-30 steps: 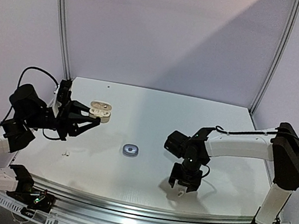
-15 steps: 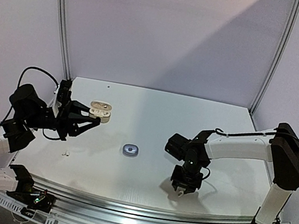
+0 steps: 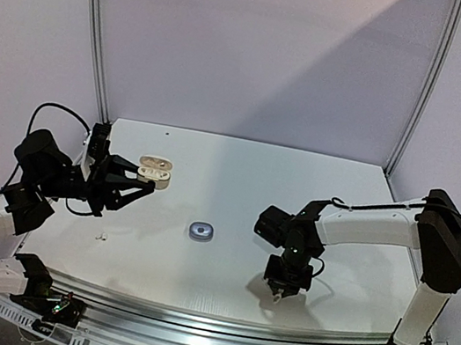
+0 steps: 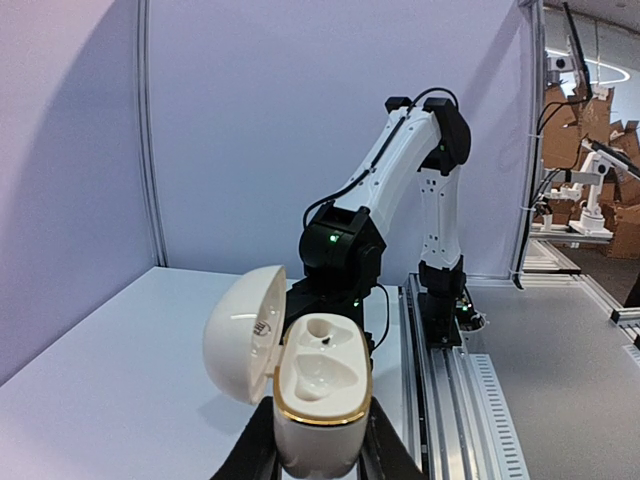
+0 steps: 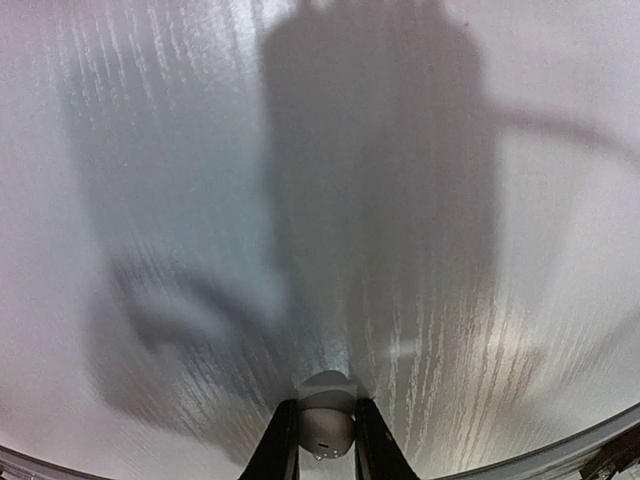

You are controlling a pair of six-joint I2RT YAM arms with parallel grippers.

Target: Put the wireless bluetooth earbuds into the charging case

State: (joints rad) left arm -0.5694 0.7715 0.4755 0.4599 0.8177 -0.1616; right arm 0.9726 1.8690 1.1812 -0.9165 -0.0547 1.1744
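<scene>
My left gripper (image 3: 145, 179) is shut on the white charging case (image 3: 155, 172) and holds it above the table at the left. The left wrist view shows this gold-rimmed case (image 4: 318, 400) upright between my fingers, its lid (image 4: 245, 335) swung open to the left and both sockets empty. My right gripper (image 3: 279, 294) points down at the table near the front right. Its fingers press on both sides of a small white earbud (image 5: 325, 430) that rests on the table surface. Another tiny white earbud (image 3: 99, 237) lies on the table below the left gripper.
A small round dark grey case (image 3: 200, 232) sits on the white table (image 3: 237, 183) between the two arms. The table's curved front edge (image 3: 232, 316) runs just in front of the right gripper. The right arm (image 4: 400, 170) stands across from the left wrist camera.
The right gripper's fingers have come together on the white earbud at the table. The right wrist shifted slightly. The left arm and the case have stayed still.
</scene>
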